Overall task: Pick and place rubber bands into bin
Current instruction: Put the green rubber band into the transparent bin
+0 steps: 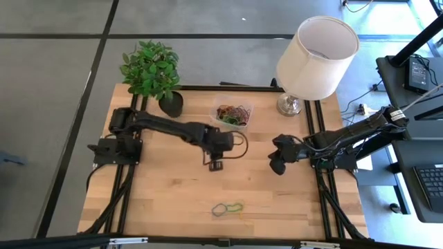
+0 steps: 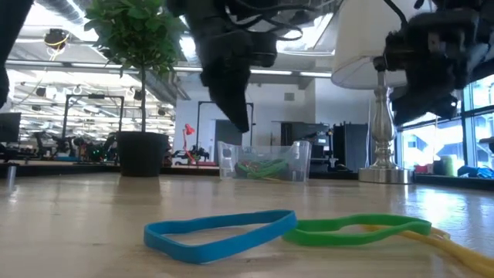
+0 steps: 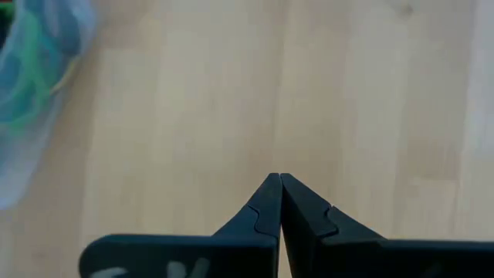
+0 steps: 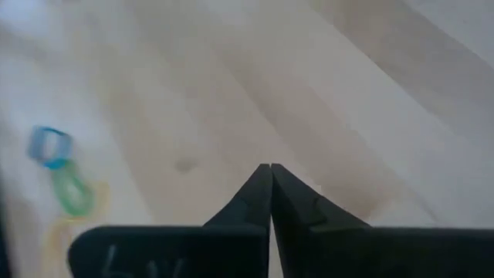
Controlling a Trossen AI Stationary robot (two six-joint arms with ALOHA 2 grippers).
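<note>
Your left gripper (image 1: pixel 216 166) hangs above the middle of the worktop (image 1: pixel 166 200), its fingers (image 3: pixel 266 205) pressed together with nothing between them. It sits just on the near side of the bin (image 1: pixel 232 114), not touching it. The bin rests toward the far edge of the worktop, between the black plant pot (image 1: pixel 171 104) and the lamp (image 1: pixel 315 59), and it already holds a tangle of rubber bands (image 1: pixel 233 115) in green, red and orange.

Your right gripper (image 1: pixel 277 166) hovers over the right half of the worktop, well clear of the surface in the low view, and its fingers (image 4: pixel 258 197) are likewise closed on nothing.

You have three loose bands near the front edge, lying flat: a blue band (image 2: pixel 220 232), a green band (image 2: pixel 355 226) touching it, and a yellow band (image 2: pixel 444 243) running out from under the green one. Both grippers are well apart from them.
</note>
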